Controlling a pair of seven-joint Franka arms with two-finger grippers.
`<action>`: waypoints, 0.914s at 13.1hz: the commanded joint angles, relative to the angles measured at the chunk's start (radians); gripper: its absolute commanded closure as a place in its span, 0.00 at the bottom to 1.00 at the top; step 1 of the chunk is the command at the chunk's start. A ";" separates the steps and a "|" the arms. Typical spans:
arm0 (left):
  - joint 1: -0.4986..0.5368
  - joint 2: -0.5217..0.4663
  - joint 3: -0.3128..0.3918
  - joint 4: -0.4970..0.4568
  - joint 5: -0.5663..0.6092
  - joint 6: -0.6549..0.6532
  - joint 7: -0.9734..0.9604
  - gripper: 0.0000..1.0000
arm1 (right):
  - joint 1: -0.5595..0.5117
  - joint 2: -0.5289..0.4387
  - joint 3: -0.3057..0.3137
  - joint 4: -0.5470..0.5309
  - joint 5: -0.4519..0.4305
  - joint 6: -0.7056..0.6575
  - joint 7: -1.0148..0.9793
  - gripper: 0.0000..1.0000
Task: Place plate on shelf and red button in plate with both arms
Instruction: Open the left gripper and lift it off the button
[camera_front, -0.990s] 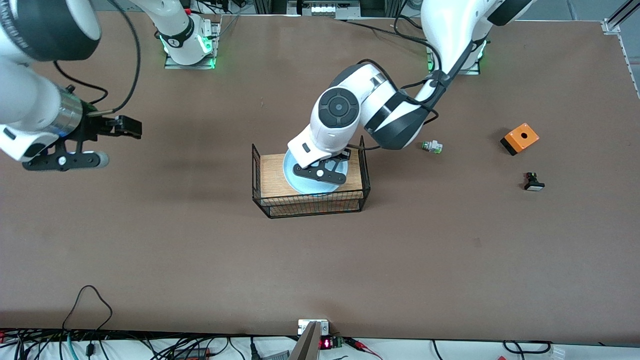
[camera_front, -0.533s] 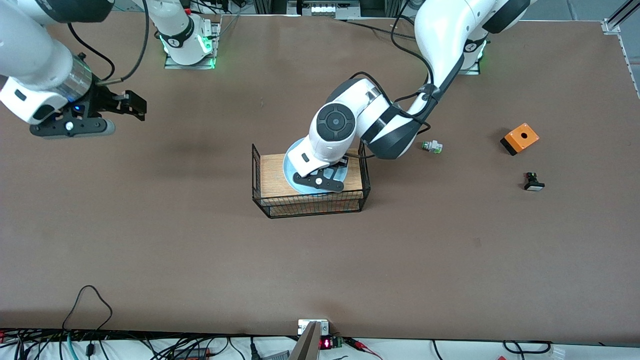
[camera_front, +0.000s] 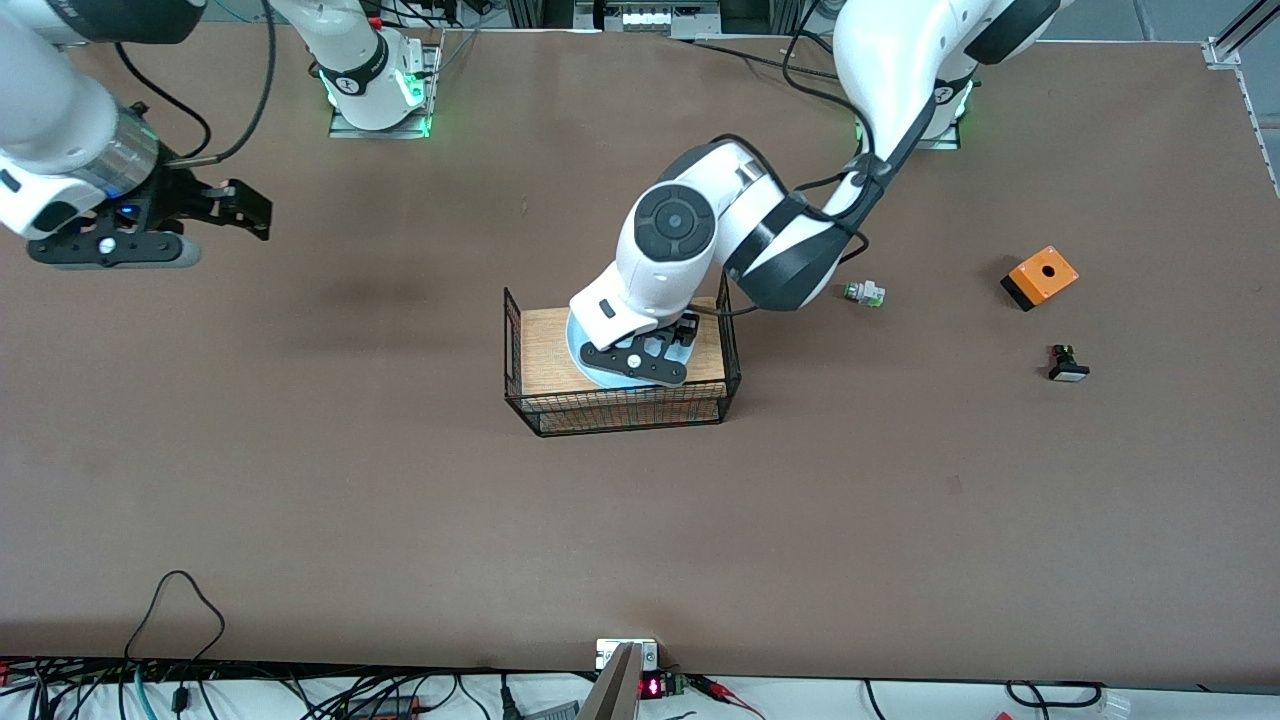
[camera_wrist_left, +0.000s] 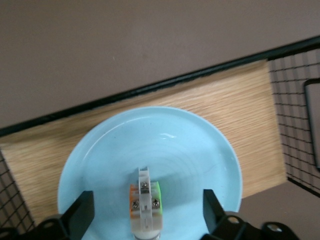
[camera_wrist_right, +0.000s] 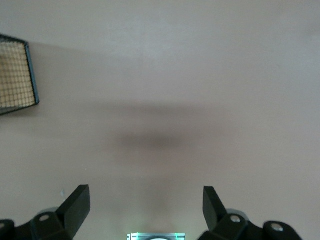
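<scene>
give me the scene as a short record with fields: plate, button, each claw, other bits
plate: in the wire basket, on its wood floor
button: lying on the plate, between the left claw's open fingers, not gripped
left claw: open, low over the plate
right claw: open, empty, waiting over bare table at the right arm's end
other bits: orange box, green-tipped part, black part on the table

A wide brown table (camera_front: 400, 520) under even light; tangled cables (camera_front: 180, 690), perhaps power leads, along its near edge.

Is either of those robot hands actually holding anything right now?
No. The left gripper is open over the plate, with the red button lying loose between its fingers. The right gripper is open and empty.
</scene>
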 joint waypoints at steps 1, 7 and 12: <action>0.040 -0.134 0.009 -0.009 0.023 -0.087 0.002 0.00 | 0.036 -0.010 -0.058 -0.014 0.018 0.017 -0.011 0.00; 0.360 -0.294 -0.006 -0.009 0.001 -0.337 0.004 0.00 | 0.032 0.101 -0.055 0.126 0.011 -0.085 -0.021 0.00; 0.554 -0.323 0.003 -0.009 0.013 -0.440 0.153 0.00 | 0.032 0.102 -0.053 0.127 0.006 -0.085 -0.017 0.00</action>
